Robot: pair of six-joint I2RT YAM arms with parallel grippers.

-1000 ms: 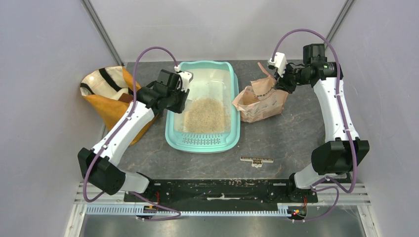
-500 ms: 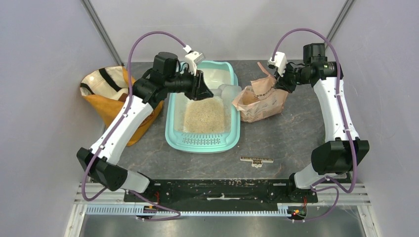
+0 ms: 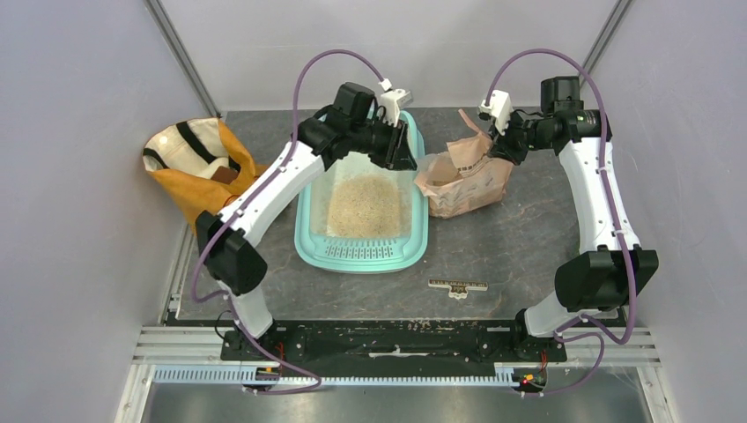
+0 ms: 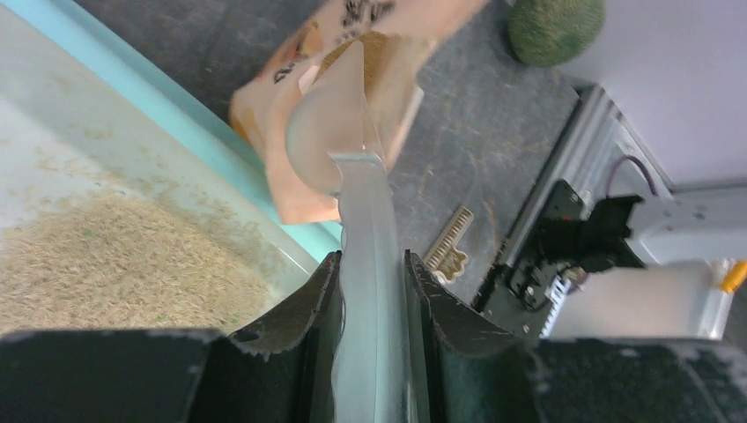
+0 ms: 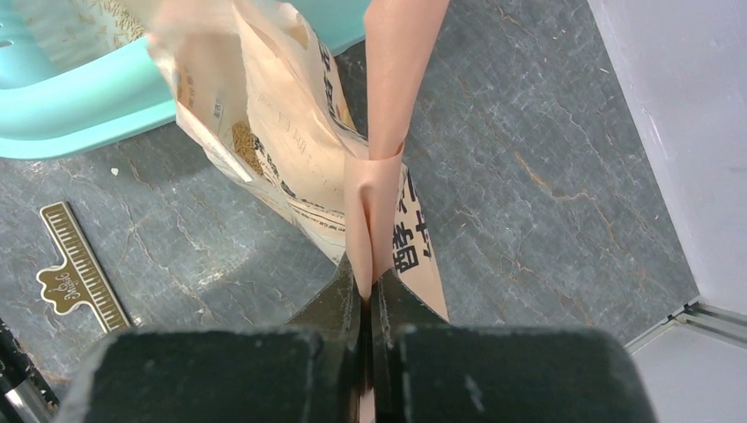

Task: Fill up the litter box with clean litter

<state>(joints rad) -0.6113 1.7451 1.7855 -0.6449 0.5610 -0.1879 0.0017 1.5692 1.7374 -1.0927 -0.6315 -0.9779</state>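
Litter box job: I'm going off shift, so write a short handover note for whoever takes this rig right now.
The left gripper is shut on the scoop, which looks empty, near the bag. The right gripper is shut on the paper bag by its top flap, holding it up. The litter box sits mid-table with a heap of clean litter inside; part of its floor is bare. To do: more scoops from bag to box.

A lab test booth: plain pale walls [image 3: 79, 88] at nine, twelve and three o'clock, an aluminium rail [image 3: 396, 375] at six, enclosing a dark stone-patterned table [image 3: 520, 238].
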